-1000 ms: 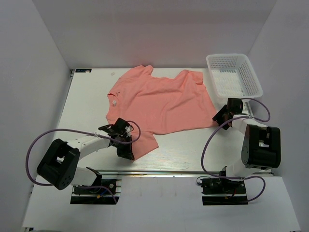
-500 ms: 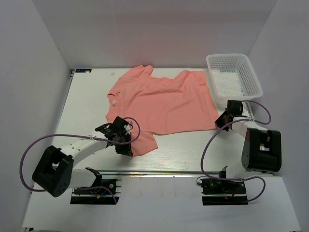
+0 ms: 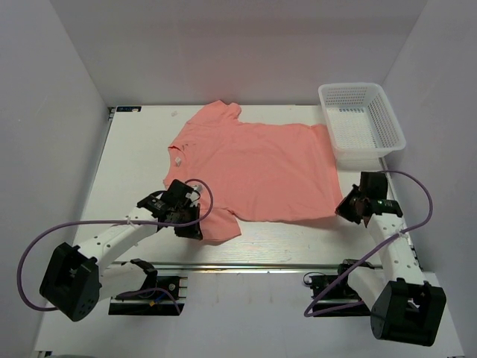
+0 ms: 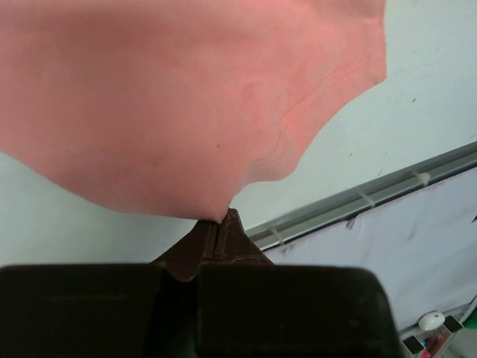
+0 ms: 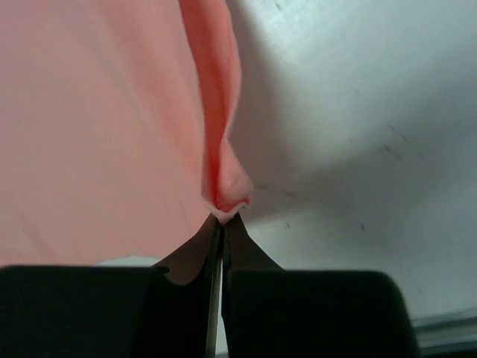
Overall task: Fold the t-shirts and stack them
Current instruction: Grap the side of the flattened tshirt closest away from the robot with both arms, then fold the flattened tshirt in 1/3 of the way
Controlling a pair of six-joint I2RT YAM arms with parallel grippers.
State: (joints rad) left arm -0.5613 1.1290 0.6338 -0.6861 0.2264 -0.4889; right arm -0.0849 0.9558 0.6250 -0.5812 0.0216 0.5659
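Salmon-pink cloth, the t-shirt [image 3: 257, 164] lies spread flat across the middle of the white table [image 3: 134, 160]. Its collar and small white tag [image 3: 177, 158] point left, with one sleeve at the far edge and the other at the near left.

From above, the left gripper [image 3: 195, 226] sits on that near sleeve and covers part of it. The right gripper [image 3: 349, 209] sits at the shirt's near right corner. The jaws are too small in that view to read.

The wrist cameras show them. The left arm's fingers [image 4: 201, 242] are pressed together with a pinch of the sleeve's edge caught at their tips. The right arm's fingers are closed just as tightly on a small fold of the shirt's edge, and a ridge of cloth runs away from them.

In both wrist views the cloth runs off the frame, and how much fabric lies between the fingers is hidden.

A white mesh basket [image 3: 393, 127] stands at the far right corner, just beside the shirt's right edge; whether they touch cannot be told. A metal rail [image 4: 365, 198] runs along the table's near edge.
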